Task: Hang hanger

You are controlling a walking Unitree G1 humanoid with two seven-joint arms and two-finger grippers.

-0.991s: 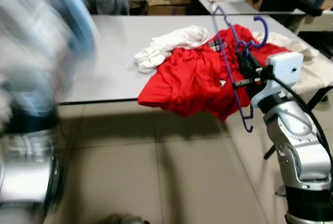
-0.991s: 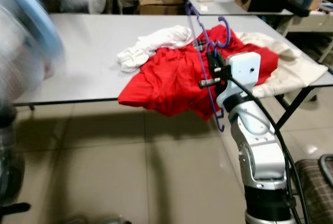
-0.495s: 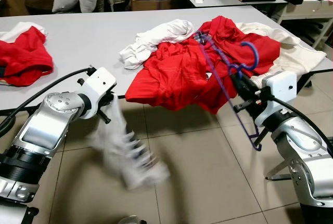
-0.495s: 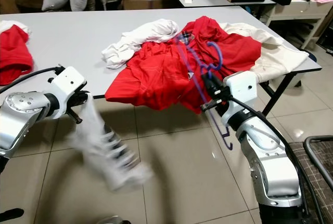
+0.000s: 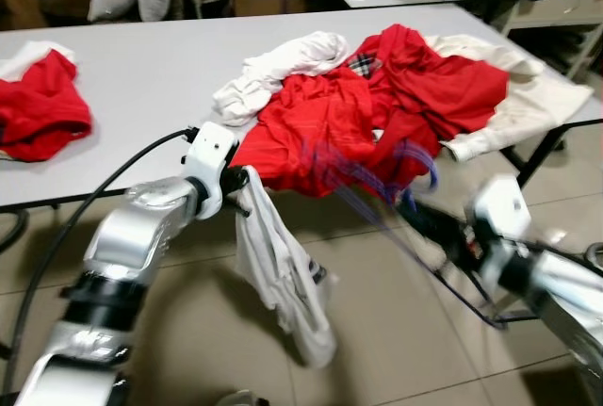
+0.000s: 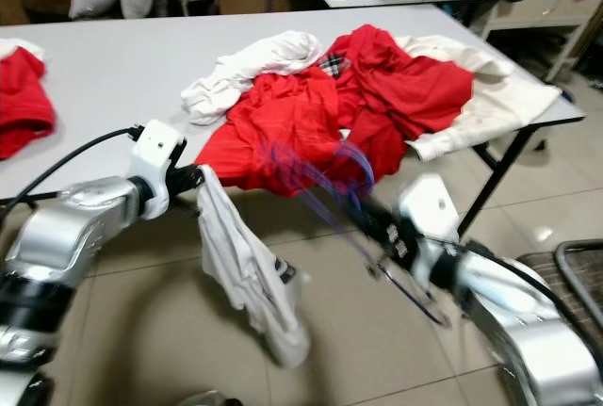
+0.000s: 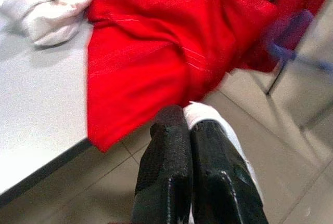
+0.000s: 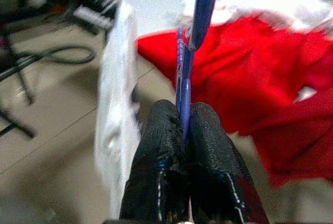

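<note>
My right gripper (image 8: 183, 130) is shut on a blue-purple hanger (image 8: 200, 21), which shows as a motion-blurred streak (image 5: 377, 180) in front of the table's edge in the left eye view. A white garment (image 5: 278, 269) hangs down toward the tiled floor, with my left gripper (image 5: 240, 180) shut on its top. In the left wrist view the black fingers (image 7: 174, 151) pinch the white cloth (image 7: 208, 120) just below the table edge. The right arm (image 5: 518, 255) is blurred, low at the right.
The grey table (image 5: 141, 76) carries a heap of red clothes (image 5: 377, 105), a white shirt (image 5: 283, 72), a cream garment (image 5: 528, 95) and another red garment (image 5: 38, 109) at its left. A black cable (image 5: 75, 227) trails along my left arm. Tiled floor lies below.
My left gripper has steadied with the white garment, which now hangs slanting to the right. My right arm has dropped lower and swung the hanger leftward, blurring it. The camera has shifted slightly.
</note>
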